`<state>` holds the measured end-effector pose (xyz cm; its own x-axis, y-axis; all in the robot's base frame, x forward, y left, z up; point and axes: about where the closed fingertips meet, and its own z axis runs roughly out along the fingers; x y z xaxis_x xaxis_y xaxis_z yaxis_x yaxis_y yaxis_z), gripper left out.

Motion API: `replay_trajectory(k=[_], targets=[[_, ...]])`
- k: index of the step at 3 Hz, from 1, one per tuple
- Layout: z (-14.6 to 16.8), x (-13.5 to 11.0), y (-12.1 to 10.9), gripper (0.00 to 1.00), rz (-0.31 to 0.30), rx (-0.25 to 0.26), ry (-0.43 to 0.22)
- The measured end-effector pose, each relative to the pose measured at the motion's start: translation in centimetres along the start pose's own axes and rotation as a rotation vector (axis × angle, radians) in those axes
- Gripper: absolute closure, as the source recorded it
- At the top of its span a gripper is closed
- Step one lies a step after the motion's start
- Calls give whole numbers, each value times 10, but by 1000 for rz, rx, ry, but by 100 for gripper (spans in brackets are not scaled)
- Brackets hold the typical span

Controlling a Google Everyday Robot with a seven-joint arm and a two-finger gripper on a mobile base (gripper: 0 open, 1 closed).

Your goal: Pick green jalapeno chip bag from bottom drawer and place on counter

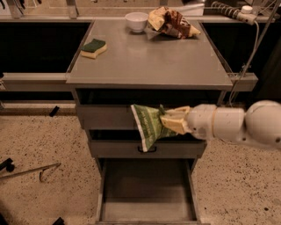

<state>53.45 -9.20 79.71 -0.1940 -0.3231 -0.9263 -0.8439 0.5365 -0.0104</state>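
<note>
Nearest, the bottom drawer [147, 191] stood pulled out, its plain grey floor bare. To its left, on the speckled ground, lay a thin metal rod [28, 170] with a hooked end, well apart from the cabinet.

Above the open drawer, the gripper [167, 123] hung in front of the cabinet at the height of the upper two drawers, reaching in from the right on a thick white arm [232, 125]. Its tan fingers [176, 121] were pinched on the right edge of the green chip bag [148, 125]. The bag was held in the air, out of the drawer and below the counter edge, its long side roughly upright and its lower corner hanging down over the black handle [147, 150] of the middle drawer [114, 148]. The bag also covered part of the top drawer [103, 117] front.

Farther back, the counter [149, 59] was bare across its near and middle parts. A green and yellow sponge [93, 47] lay near its far left edge. A white bowl [136, 21] stood at the far edge, with a crumpled brown and yellow snack bag [172, 23] just to its right. Beyond the far right corner, a power strip [228, 11] lay with a cable [255, 44] trailing down beside the cabinet.
</note>
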Motion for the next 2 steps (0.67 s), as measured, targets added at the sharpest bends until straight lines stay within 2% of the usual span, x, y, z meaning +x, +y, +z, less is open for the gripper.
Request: replay_trajectory(k=[1,2], targets=[[-27,-100,-4,100,-93,-26,-29],[-41,-126,-16,100,-117,-5,-61]])
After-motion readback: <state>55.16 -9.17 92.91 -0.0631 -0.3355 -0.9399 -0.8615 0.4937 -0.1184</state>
